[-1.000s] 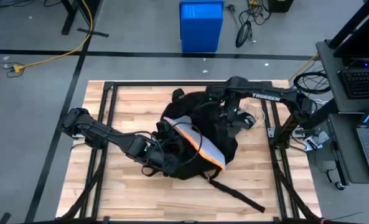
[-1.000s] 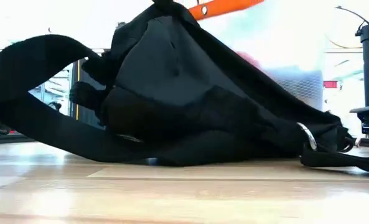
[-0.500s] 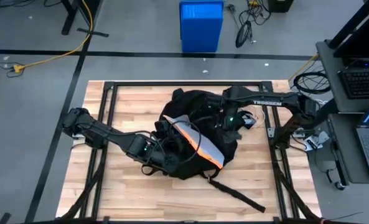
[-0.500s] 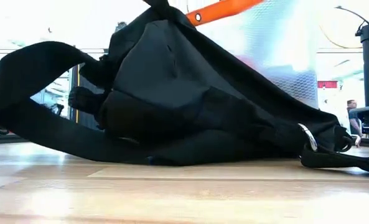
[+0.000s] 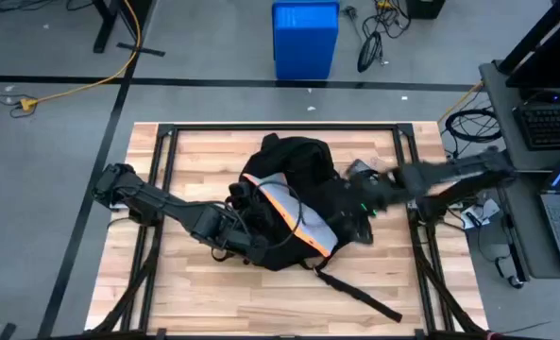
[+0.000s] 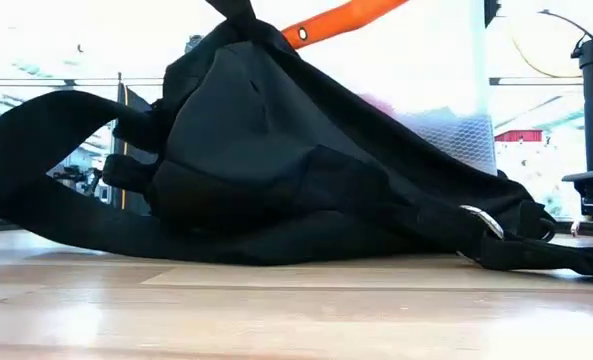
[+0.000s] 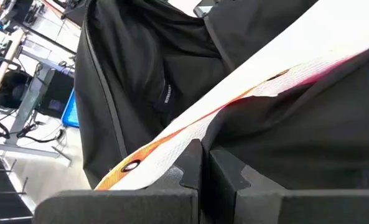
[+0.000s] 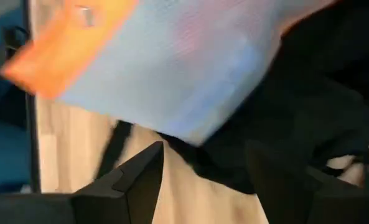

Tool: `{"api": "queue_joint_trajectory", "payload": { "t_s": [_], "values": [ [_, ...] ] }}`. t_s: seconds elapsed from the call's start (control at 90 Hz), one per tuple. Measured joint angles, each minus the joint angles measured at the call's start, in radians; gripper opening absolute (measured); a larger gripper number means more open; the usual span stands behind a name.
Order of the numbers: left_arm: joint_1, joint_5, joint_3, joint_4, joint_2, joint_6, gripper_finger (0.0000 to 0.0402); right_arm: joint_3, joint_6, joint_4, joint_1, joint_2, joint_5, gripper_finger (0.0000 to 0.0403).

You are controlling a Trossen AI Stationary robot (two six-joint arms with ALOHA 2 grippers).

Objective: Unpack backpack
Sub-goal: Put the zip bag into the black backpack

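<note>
The black backpack [image 5: 298, 179] lies on its side in the middle of the wooden table, a long strap [image 5: 360, 295] trailing toward the near edge. A pale mesh pouch with an orange edge [image 5: 308, 225] sticks out of its opening, and also shows high in the low view [image 6: 426, 80]. My left gripper [image 7: 203, 167] is shut at the backpack's near-left side [image 5: 249, 238], right beside the pouch's orange edge [image 7: 131, 167]. My right gripper [image 8: 203, 177] stands open at the backpack's right side [image 5: 360, 212], with the pouch [image 8: 172, 68] just ahead of its fingers. My left gripper is shut on black backpack fabric [image 7: 246, 143] next to the pouch's orange-edged rim, coming in level from the table's left. The fingers themselves hide the exact place they close on. The backpack's bottom rests on the table.
A black metal frame [image 5: 166, 142] borders the table top. Something small and grey [image 5: 360, 170] lies at the backpack's far right. Bare wood [image 5: 213, 297] is free along the near edge. A blue bin [image 5: 305, 38] stands on the floor beyond the table.
My right arm has swung from the backpack's far side toward the table's near edge, along the backpack's right side. The backpack's top has shifted slightly and its looped strap has sunk a little.
</note>
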Motion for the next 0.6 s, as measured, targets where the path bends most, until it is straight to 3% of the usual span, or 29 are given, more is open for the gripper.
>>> {"api": "queue_joint_trajectory", "payload": {
  "t_s": [0.156, 0.289, 0.422, 0.6],
  "values": [
    [0.001, 0.000, 0.000, -0.001, 0.000, 0.000, 0.0000, -0.209, 0.192, 0.280, 0.263, -0.051, 0.277, 0.0212],
    [0.000, 0.000, 0.000, -0.001, 0.000, 0.001, 0.0000, -0.404, 0.232, 0.618, 0.408, -0.030, 0.519, 0.0212],
    [0.001, 0.001, 0.000, -0.001, 0.000, 0.001, 0.0000, -0.528, 0.244, 0.825, 0.458, 0.028, 0.691, 0.0212],
    [0.001, 0.001, 0.000, 0.001, 0.000, 0.001, 0.0000, -0.554, 0.299, 0.825, 0.449, 0.132, 0.828, 0.0212]
  ]
}}
